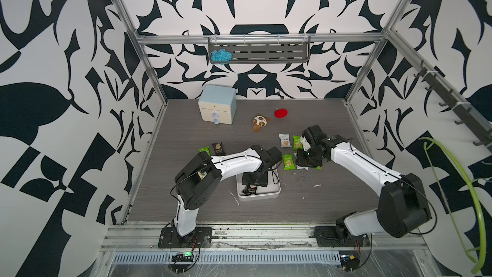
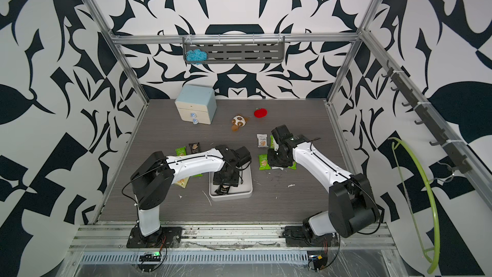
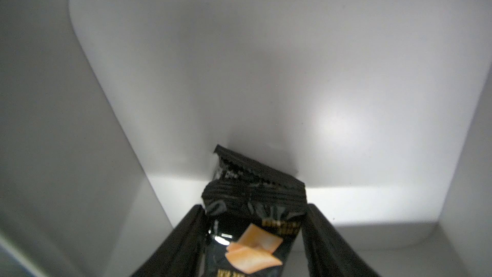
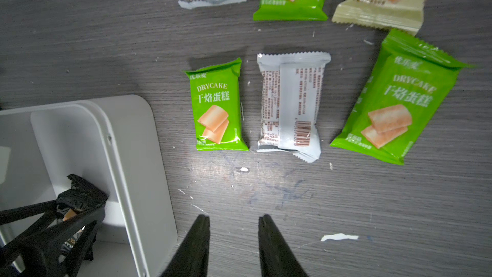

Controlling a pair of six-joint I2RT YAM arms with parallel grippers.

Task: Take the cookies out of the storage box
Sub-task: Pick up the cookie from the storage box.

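The left gripper (image 3: 254, 207) reaches down into the white storage box (image 1: 267, 192), its jaws pressed against the long edges of a black cookie packet (image 3: 255, 190). That is the only packet I can see left inside, and its crimped end buckles from the squeeze. The right gripper (image 4: 234, 219) hangs empty just outside the box, jaws parted, over the grey table (image 4: 319, 209). A green packet (image 4: 218, 107) and a white packet (image 4: 288, 105) already lie there. It is probably keeping clear of the lift.

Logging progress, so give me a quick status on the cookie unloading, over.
Left gripper clamped on black packet inside storage box. Right gripper open, empty, over table. Nothing seen blocking lift.
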